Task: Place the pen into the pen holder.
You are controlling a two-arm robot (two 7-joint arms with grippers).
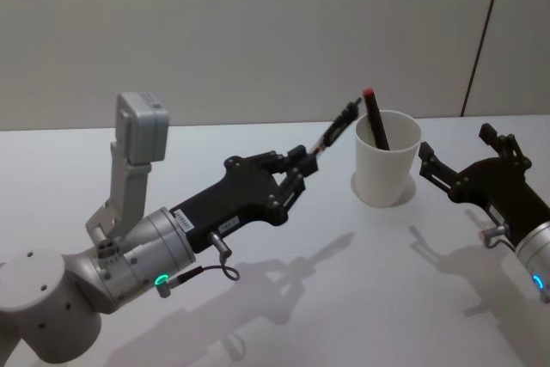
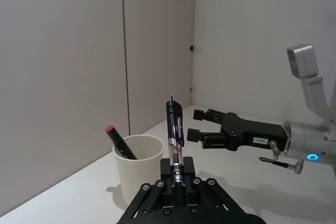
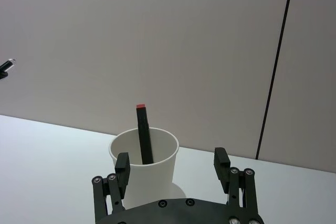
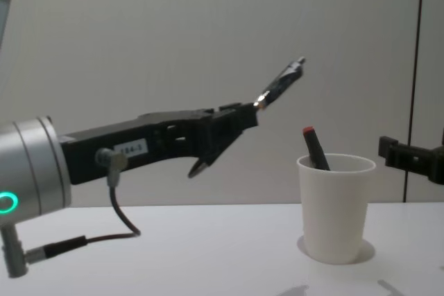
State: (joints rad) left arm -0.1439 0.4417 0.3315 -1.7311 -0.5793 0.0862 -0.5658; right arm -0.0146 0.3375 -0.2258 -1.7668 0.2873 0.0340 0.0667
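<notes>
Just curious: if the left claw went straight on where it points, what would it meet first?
Likely nothing close: the left claw, holding the pen, tilts upward, so its line seems to clear the white cup and the right claw and reach the back wall. Depth is uncertain.

A white table [image 1: 387,315] is seen across the lower half of the head view. A plain pale wall [image 1: 215,23] is set behind it, from 9 to 3 o'clock, and is crossed near 1 o'clock by a dark, slightly slanted seam [image 1: 484,36]. A black marker [image 1: 375,122] with a red cap is stood inside the pen holder [image 1: 387,174], tilted toward 11 o'clock
</notes>
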